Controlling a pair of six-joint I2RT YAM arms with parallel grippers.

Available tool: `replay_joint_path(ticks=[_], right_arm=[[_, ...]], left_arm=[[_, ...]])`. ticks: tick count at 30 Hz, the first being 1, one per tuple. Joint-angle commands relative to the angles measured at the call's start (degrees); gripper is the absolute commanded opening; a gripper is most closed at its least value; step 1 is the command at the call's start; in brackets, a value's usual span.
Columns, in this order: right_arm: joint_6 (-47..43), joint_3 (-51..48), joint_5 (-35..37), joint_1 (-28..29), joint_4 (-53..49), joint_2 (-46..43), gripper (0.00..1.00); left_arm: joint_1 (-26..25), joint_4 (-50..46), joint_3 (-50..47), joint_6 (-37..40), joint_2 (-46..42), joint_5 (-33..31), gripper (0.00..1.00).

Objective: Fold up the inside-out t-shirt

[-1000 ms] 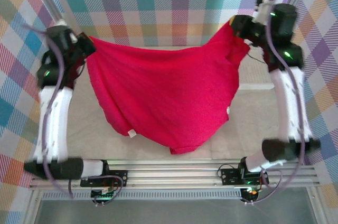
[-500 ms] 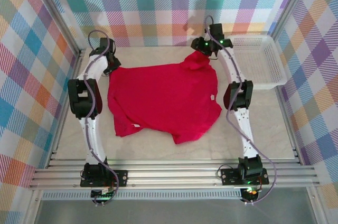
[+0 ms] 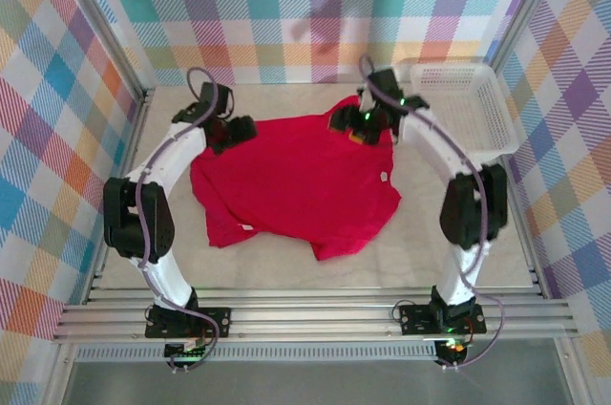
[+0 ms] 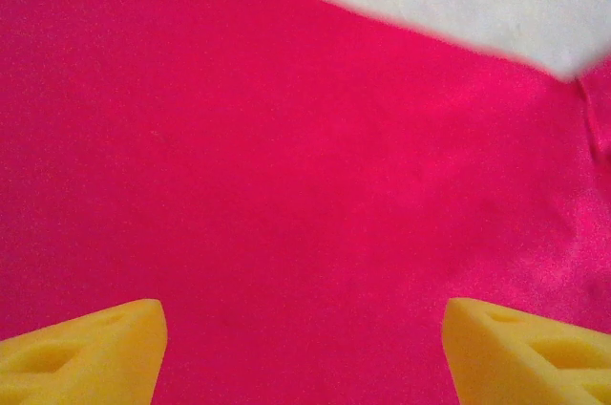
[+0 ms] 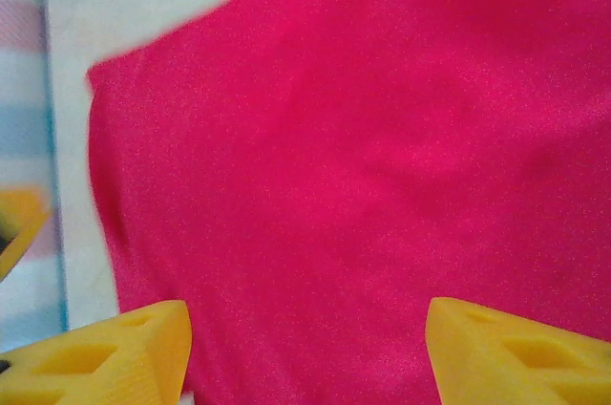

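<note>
Tabletop (image 3: 277, 260): t-shirt (image 3: 296, 181) beneath left claw (image 4: 304, 317)

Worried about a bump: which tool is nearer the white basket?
The right tool, over the shirt's far right corner, close to the basket; the left tool sits across the shirt at its far left edge.

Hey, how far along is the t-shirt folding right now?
Done: the t-shirt lies spread on the table. In hand: nothing; the left gripper and right gripper hover open over its far corners, holding no fabric. Left: all the folding; no neat fold shows yet.
</note>
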Motion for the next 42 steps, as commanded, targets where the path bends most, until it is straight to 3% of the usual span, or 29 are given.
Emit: replay_joint_path(ticks=[1, 7, 14, 17, 21, 25, 29, 32, 35, 38, 42], right_arm=[[6.26, -16.28, 1.57, 5.35, 6.7, -6.19, 0.66], [12.32, -32.37, 2.82, 7.87, 13.7, -8.29, 0.66], [5.64, -24.26, 5.98, 0.97, 10.68, 6.36, 0.66], [0.08, -10.27, 7.14, -2.72, 4.38, 16.14, 0.66], [-6.62, 16.19, 6.67, -3.52, -6.7, 29.96, 0.66], [-8.53, 43.09, 1.88, -3.3, -17.87, 41.93, 0.67], [-10.41, 59.97, 1.76, -2.97, -28.16, 46.81, 0.68], [-11.91, 56.17, 3.26, -2.79, -29.12, 41.25, 0.69], [-12.27, 43.22, 5.9, -2.8, -24.65, 31.42, 0.69], [-11.66, 30.51, 7.82, -2.81, -19.91, 23.02, 0.67], [-8.85, 14.74, 5.94, -2.72, -13.71, 14.93, 0.62]], left_arm=[[1.4, 0.01, -6.06, -0.07, 2.06, 4.18, 0.75], [1.86, -0.05, -10.15, 0.71, 4.64, 2.79, 0.75], [1.86, 1.94, -17.8, -1.18, 3.35, 2.82, 0.75], [1.61, 2.91, -23.55, -2.63, -0.15, 2.19, 0.75], [-1.42, 7.3, -33.25, -9.21, -7.09, 3.64, 0.74], [-10.18, 13.64, -41.02, -20.45, -13.77, 2.9, 0.74], [-22.87, 20.16, -43.18, -31.23, -15.52, 1.37, 0.73], [-31.61, 21.73, -39.14, -34.57, -15.6, 0.36, 0.73], [-34.33, 14.94, -31.12, -30.25, -16.9, -1.51, 0.73], [-32.34, 8.43, -23.79, -22.66, -18.99, -4.55, 0.75], [-23.82, 4.85, -15.93, -13.16, -16.08, -3.65, 0.74]])
